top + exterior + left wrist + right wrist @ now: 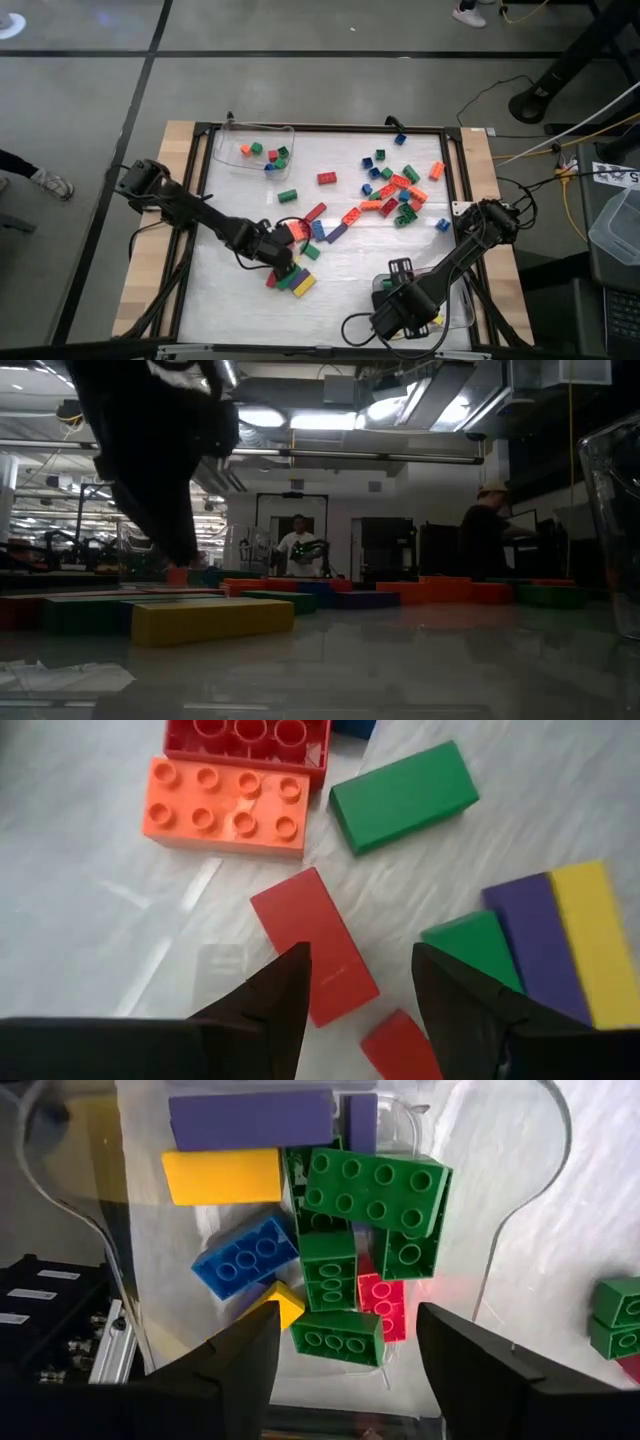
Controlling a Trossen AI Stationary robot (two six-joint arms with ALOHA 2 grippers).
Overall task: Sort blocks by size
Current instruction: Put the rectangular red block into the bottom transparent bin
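Observation:
Blocks of many colours lie scattered over the white table [250, 310], most of them at the far right [395, 190]. My left gripper [283, 258] is open low over a near-centre cluster. A flat red block [315, 960] lies under its gap [360, 980], beside green, purple and yellow blocks [575, 940]. My right gripper [400, 300] hangs open, pointing down over a clear tray [520, 1210] at the near right. The tray holds several long blocks, purple, yellow, blue, green and red [375, 1190]. Nothing is between the right fingers [345, 1325]. My left gripper slants down over the flat red block [330, 990], one finger [285, 985] overlapping the block's long edge in the wrist view. Whether it touches the block I cannot tell. The block lies flat on the table.
A second clear tray [225, 140] at the far left holds a few small blocks. An orange block [225, 805], a red one [250, 740] and a green one [400, 795] lie just beyond my left gripper. Bare table lies along the near edge.

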